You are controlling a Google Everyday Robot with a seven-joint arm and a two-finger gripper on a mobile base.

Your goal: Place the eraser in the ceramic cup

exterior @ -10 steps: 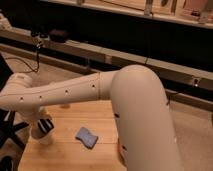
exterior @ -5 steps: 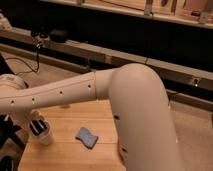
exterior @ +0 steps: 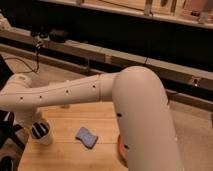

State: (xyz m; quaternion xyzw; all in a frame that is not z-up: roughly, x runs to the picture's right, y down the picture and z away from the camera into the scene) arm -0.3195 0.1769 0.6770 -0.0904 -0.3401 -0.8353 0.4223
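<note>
The eraser (exterior: pixel 86 137) is a small blue-grey block lying flat on the wooden table (exterior: pixel 70 155). The ceramic cup (exterior: pixel 44 138) is a small white cylinder standing upright at the table's left, about a hand's width left of the eraser. My white arm reaches from the right across to the left. My gripper (exterior: pixel 39 129) hangs down from the wrist right at the cup's mouth, and its dark tip hides the cup's inside. The gripper holds nothing that I can see, and the eraser lies apart from it.
An orange round thing (exterior: pixel 120 147) peeks out at the table's right, mostly hidden behind my arm. A dark chair or stand (exterior: pixel 9 135) is off the table's left edge. Rails and cables run along the back.
The wrist has barely moved, staying over the cup. The eraser has not moved.
</note>
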